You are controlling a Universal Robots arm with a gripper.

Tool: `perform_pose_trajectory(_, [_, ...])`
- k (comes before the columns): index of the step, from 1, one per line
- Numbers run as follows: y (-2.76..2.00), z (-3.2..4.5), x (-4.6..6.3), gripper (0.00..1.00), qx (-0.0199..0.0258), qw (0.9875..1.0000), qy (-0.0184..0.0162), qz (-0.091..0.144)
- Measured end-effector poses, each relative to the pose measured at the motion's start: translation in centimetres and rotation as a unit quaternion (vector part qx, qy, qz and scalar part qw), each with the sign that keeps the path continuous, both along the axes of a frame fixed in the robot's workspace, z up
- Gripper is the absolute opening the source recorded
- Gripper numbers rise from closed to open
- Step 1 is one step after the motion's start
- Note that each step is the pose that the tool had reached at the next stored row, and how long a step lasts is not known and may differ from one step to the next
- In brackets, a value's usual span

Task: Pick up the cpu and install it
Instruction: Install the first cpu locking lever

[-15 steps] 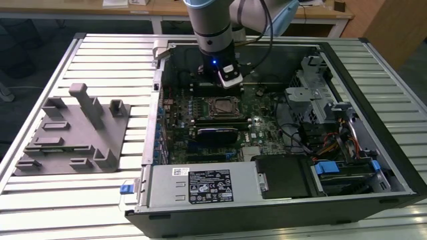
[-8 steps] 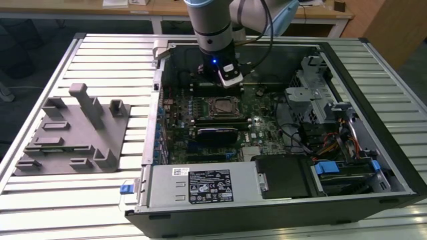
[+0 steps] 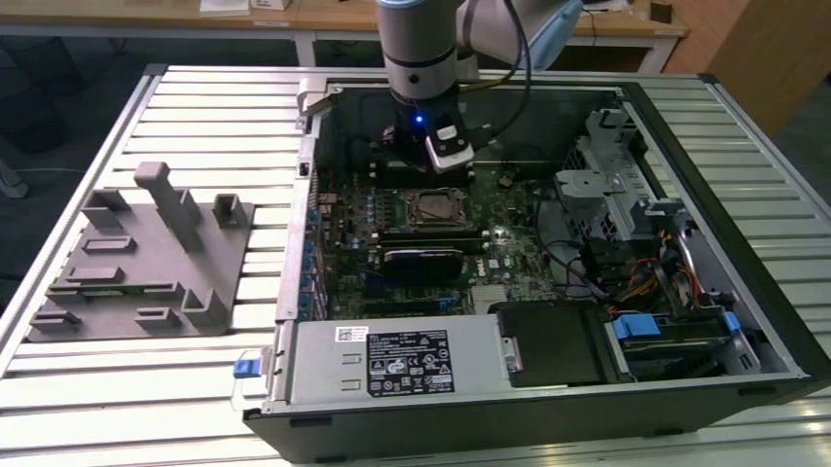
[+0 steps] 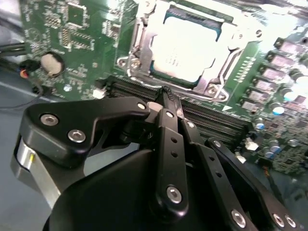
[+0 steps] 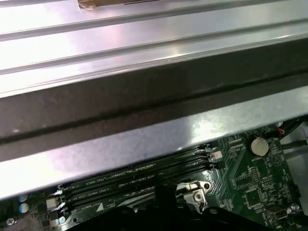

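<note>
The cpu [image 4: 185,48], a small flat square chip with a pale silvery metal top and a thin darker rim, sits in the silver metal socket frame [image 4: 139,45] on the green motherboard [image 4: 72,43]; in the exterior view it lies at the board's middle [image 3: 430,206]. Beside the frame run the long black memory slots [image 4: 211,120]. The black gripper [image 4: 168,94] hangs over those slots, its fingers [image 4: 166,125] pressed together and holding nothing.

The cpu [image 4: 187,48] sits in the motherboard [image 4: 72,43] socket.
</note>
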State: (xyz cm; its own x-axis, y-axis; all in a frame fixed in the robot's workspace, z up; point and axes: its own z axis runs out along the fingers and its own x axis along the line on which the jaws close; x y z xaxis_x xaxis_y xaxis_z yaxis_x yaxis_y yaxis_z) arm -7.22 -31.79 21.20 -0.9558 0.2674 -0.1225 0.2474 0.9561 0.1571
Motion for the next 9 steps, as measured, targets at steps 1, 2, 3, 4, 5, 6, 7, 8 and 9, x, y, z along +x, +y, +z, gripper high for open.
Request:
perform_pose_trajectory(1, [-0.02,-0.01,0.1,0.11,-0.0024,1.0000,0.0066,0.000])
perform_pose_trajectory(2, [-0.07,-0.02,0.2,0.11,-0.0042,0.9999,0.0122,0.000])
perform_pose_trajectory(3, [-0.15,-0.02,0.2,0.11,-0.0054,0.9998,0.0165,0.000])
perform_pose_trajectory(4, [-0.30,-0.01,0.3,0.11,-0.0062,0.9998,0.0181,0.000])
perform_pose_trajectory(5, [-0.47,-0.01,0.3,0.11,-0.0066,0.9998,0.0187,0.000])
perform_pose_trajectory(6, [-0.68,-0.02,0.3,0.11,-0.0068,0.9998,0.0189,0.000])
perform_pose_trajectory(7, [-0.93,-0.02,0.3,0.11,-0.0070,0.9998,0.0189,0.000])
perform_pose_trajectory(8, [-1.19,-0.02,0.3,0.11,-0.0072,0.9998,0.0190,0.000])
perform_pose_trajectory(9, [-1.50,-0.02,0.3,0.11,-0.0073,0.9998,0.0191,0.000])
